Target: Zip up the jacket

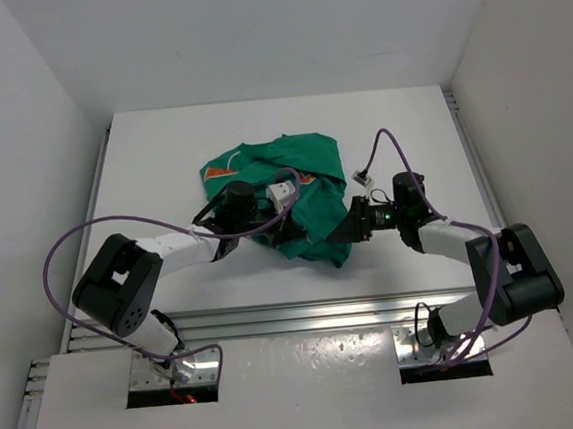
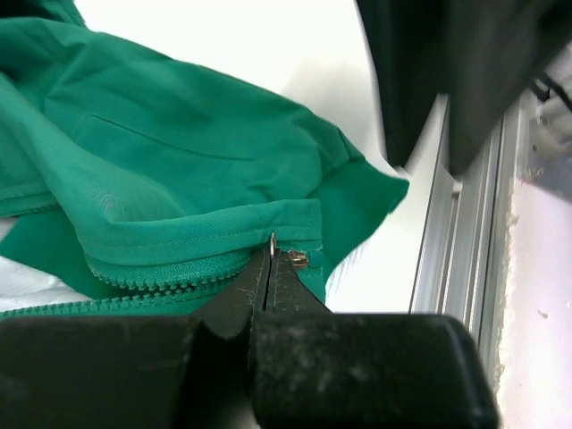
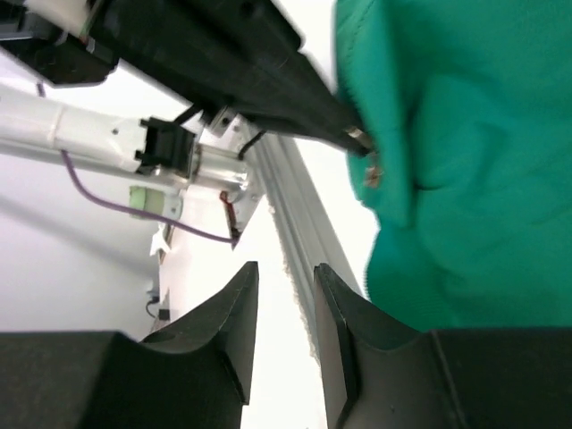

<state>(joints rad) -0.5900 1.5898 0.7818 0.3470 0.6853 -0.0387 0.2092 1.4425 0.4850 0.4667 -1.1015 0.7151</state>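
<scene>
The left gripper (image 2: 271, 268) clenched the zip pull (image 2: 273, 239) of the jacket (image 2: 179, 152) at lower centre; the right gripper (image 3: 286, 313) stood released, apart from the jacket.

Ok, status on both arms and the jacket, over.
Left jaws shut on metal zipper piece at jacket edge. Right jaws open, empty, beside it. Jacket crumpled, fabric bunched over zipper teeth.

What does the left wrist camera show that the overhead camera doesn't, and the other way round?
Only the left wrist view: the zipper teeth along the edge of the jacket, and a thin metal tab pinched in the shut left pincer. Only the overhead view: the whole left arm and right arm, and the orange logo on the jacket. Both: the green jacket crumpled on the white table, near the aluminium rail.
</scene>
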